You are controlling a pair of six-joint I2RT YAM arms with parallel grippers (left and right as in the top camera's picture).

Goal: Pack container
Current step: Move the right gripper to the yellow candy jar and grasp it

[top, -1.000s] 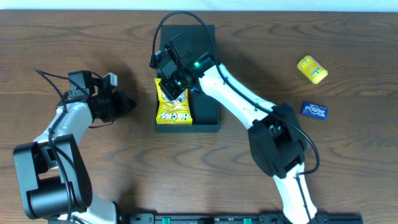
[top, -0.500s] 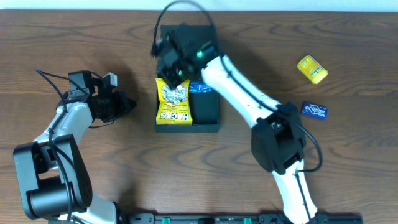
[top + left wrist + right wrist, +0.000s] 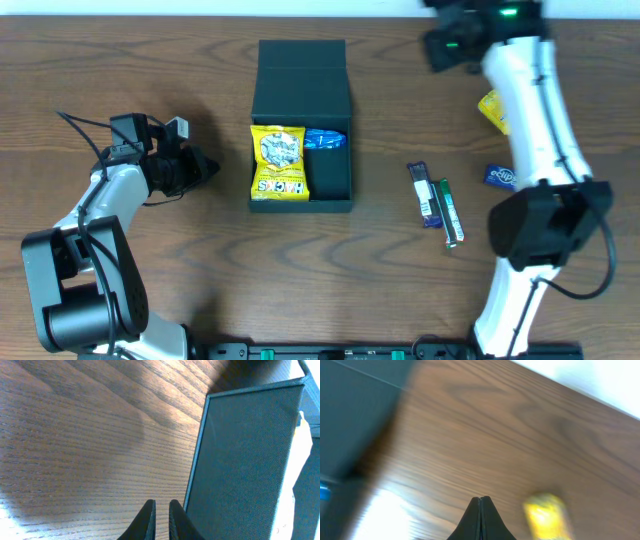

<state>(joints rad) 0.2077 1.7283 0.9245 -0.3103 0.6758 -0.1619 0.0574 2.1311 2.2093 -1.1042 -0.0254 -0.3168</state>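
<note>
The container [image 3: 340, 180] is a dark teal-black box at the table's middle, with its flap lid [image 3: 300, 68] open toward the back. A yellow snack packet [image 3: 277, 162] and a blue packet [image 3: 325, 140] lie inside it. My right gripper [image 3: 440, 48] is shut and empty at the far back right, well away from the box. In the blurred right wrist view its fingers [image 3: 480, 505] are pressed together over bare wood. My left gripper [image 3: 205, 168] is shut and empty, left of the box. The left wrist view shows its fingers [image 3: 160, 510] beside the box's outer wall [image 3: 245, 460].
A small yellow pack [image 3: 493, 108] lies at the back right, partly behind my right arm, and also shows in the right wrist view [image 3: 546, 515]. A blue gum packet [image 3: 500, 177] lies at the right. Two thin stick packets [image 3: 425, 195] [image 3: 452, 212] lie right of the box.
My right arm has swung up from over the box to the far back right. The box's contents and the two stick packets now show. My left arm has not moved.
</note>
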